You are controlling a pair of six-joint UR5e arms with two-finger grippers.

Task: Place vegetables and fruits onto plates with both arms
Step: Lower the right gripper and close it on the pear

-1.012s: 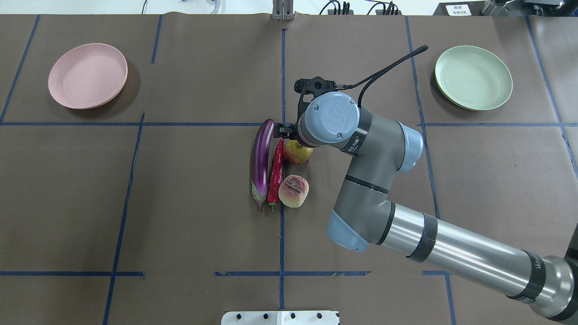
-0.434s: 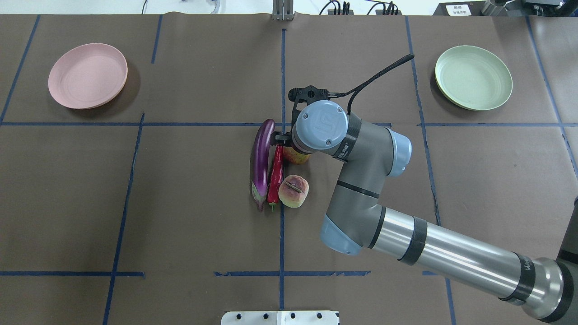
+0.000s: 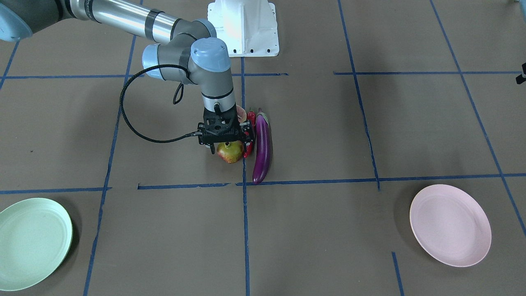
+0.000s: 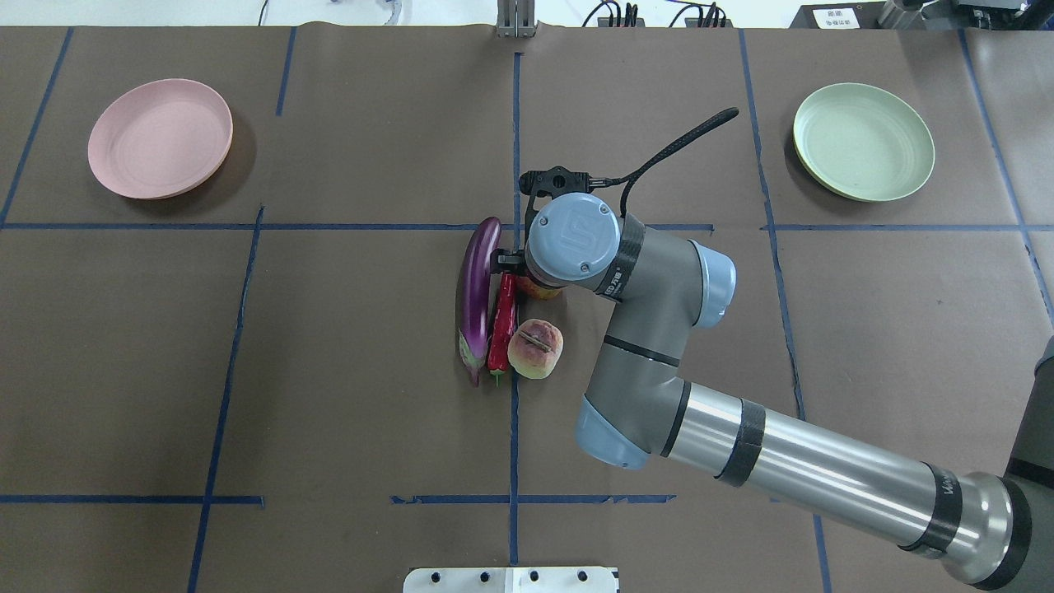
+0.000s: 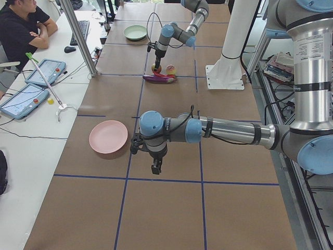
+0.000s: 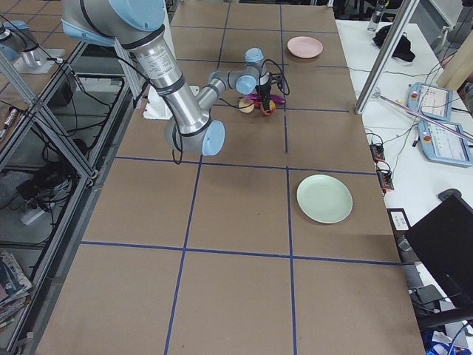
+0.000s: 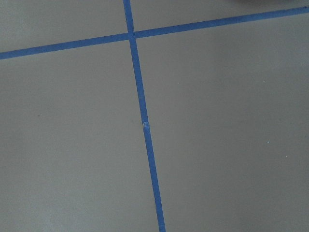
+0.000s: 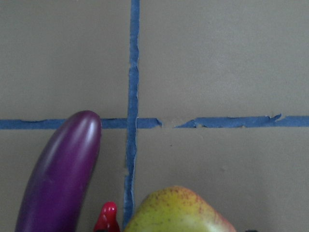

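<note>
Though set astride the round, speckled yellow-red pomegranate (image 3: 231, 153) mid-surface (image 4: 329, 371), spread apart and pinching nothing: right fingers (image 3: 211, 148). Just beside: wrinkled red chili (image 4: 502, 329), then glossy, slender purple eggplant (image 4: 476, 288); grooved pale peach (image 4: 535, 348) nearer the base. Matte shallow pink plate (image 4: 160, 138) and green plate (image 4: 863, 142) well apart at far corners. Left fingers (image 5: 154, 167): wide open, holding nothing.

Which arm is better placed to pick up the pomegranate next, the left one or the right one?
The right one. The right gripper stands directly over the pomegranate, with one finger on each side. The left gripper hangs by the pink plate, far from the pomegranate.
</note>
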